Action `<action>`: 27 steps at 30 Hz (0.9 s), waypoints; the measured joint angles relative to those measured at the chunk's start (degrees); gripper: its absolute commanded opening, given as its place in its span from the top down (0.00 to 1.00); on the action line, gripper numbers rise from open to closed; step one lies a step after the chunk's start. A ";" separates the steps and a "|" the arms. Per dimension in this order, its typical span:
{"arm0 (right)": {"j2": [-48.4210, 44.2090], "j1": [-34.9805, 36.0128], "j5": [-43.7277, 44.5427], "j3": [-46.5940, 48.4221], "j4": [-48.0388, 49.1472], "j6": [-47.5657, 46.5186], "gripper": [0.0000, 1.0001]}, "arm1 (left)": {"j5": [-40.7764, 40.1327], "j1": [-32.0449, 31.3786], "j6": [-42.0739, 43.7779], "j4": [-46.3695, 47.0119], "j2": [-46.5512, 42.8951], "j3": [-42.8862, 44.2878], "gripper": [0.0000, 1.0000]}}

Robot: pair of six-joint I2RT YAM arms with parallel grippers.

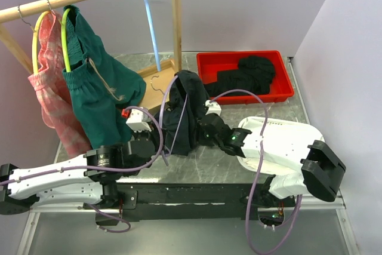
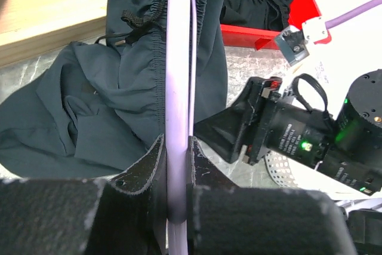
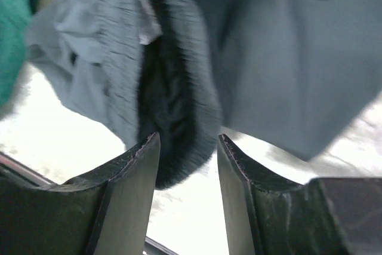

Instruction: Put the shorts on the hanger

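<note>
The black shorts (image 1: 185, 108) hang draped over the lavender hanger (image 1: 162, 103) at the table's middle, their lower part bunched on the surface. My left gripper (image 1: 161, 147) is shut on the hanger's thin bar (image 2: 178, 88), held upright between its fingers (image 2: 148, 165). In the left wrist view the shorts (image 2: 89, 106) lie on both sides of the bar. My right gripper (image 1: 198, 129) is at the shorts' right side. It is open, and a fold of the elastic waistband (image 3: 179, 111) hangs between its fingers (image 3: 137, 171) without being pinched.
A red bin (image 1: 280, 58) with dark clothes stands at the back right. A wooden rack (image 1: 176, 22) carries green shorts (image 1: 98, 88), pink shorts (image 1: 51, 88) and a light blue hanger (image 1: 150, 28). Its base board (image 1: 152, 88) lies behind the shorts.
</note>
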 measured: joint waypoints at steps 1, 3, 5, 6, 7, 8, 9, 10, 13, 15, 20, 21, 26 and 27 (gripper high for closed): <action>0.46 0.00 -0.35 -0.02 0.98 0.20 0.49 | 0.59 0.55 0.04 0.20 -0.09 0.00 0.99; 1.46 0.00 -1.33 -0.02 3.26 0.68 0.50 | 1.38 1.44 -0.04 0.20 0.02 0.00 0.99; 2.34 0.02 -2.23 -0.04 4.63 1.25 0.49 | 2.12 2.12 -0.35 0.17 0.11 0.00 0.99; 2.71 0.13 -2.51 -0.13 5.18 1.62 0.49 | 2.32 2.43 -0.48 0.15 0.11 0.00 0.99; 2.95 0.26 -2.56 -0.39 5.79 1.92 0.49 | 2.51 2.71 -0.74 0.17 0.11 0.00 0.99; 2.99 0.37 -2.58 -0.81 6.12 2.34 0.48 | 2.54 2.89 -0.96 0.17 0.11 0.00 0.99; 2.97 0.52 -2.56 -1.38 6.38 2.69 0.48 | 2.51 3.02 -1.27 0.17 0.11 0.00 0.99; 2.91 0.66 -2.56 -1.88 6.56 2.89 0.49 | 2.51 3.15 -1.51 0.17 0.11 0.00 0.99; 2.03 1.36 -2.23 -4.96 7.74 4.04 0.50 | 2.49 3.23 -1.97 0.20 0.13 0.00 0.99; 0.48 1.70 -1.75 -7.45 8.39 4.59 0.50 | 2.49 3.39 -2.19 0.20 0.24 0.00 0.99; -4.24 1.90 0.31 -10.60 9.11 5.25 0.49 | 2.54 3.87 -2.89 0.20 0.79 0.00 0.99; -4.83 1.90 0.50 -10.84 9.46 5.31 0.49 | 2.56 3.98 -2.93 0.20 0.76 0.00 0.99; -4.70 1.88 0.92 -10.97 10.84 6.12 0.49 | 2.91 4.59 -3.04 0.22 0.72 0.00 0.99; -4.24 1.88 0.92 -10.97 11.30 6.19 0.51 | 3.08 4.61 -3.04 0.22 0.72 0.00 0.99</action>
